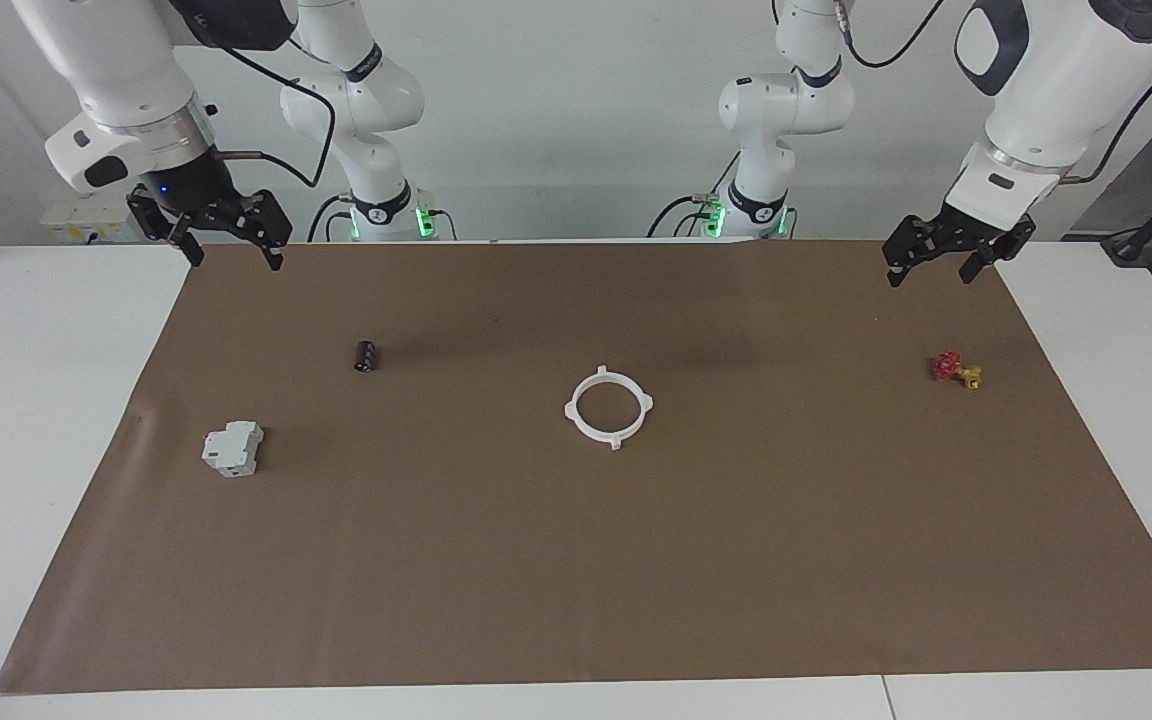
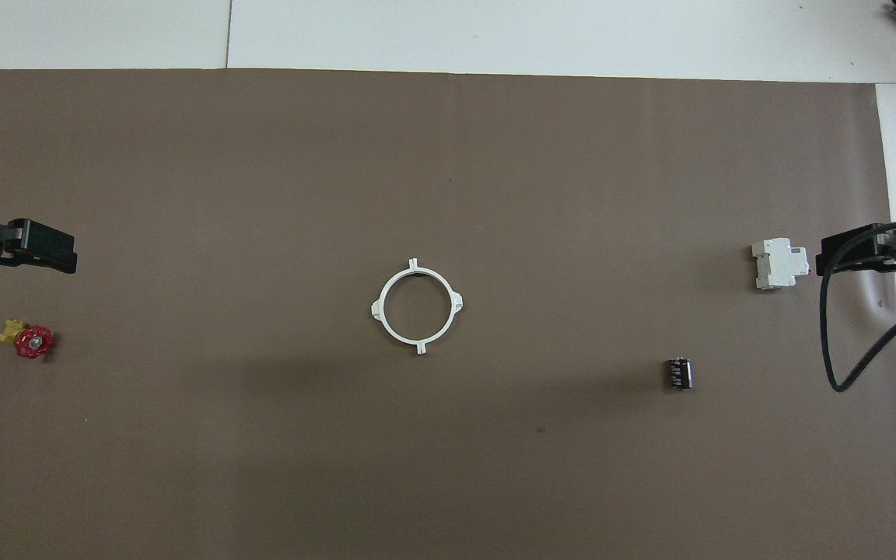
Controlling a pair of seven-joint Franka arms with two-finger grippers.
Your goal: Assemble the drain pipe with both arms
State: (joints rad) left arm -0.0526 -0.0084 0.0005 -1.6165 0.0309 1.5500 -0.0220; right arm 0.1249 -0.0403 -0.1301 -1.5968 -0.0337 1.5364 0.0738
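While the brown mat (image 1: 576, 560) covers nearly the whole white table (image 1: 46, 400), three of its edges stay bare, and wide open mat surrounds the drain pipe (image 1: 609, 407), a closed white ring with four tabs lying flat at the mat's middle. Toward the right arm's end lie a small black cylinder (image 1: 366, 356), nearer the robots than the ring, and a grey-white boxy block (image 1: 233, 448), farther from them. Toward the left arm's end sits a red and yellow valve (image 1: 957, 370), well apart from the ring. Raised over the mat's edge nearest the robots, the right gripper (image 1: 228, 260) hangs with fingers spread, holding nothing. Likewise raised above the valve's corner of the mat, the left gripper (image 1: 929, 272) points down, fingers spread and empty.
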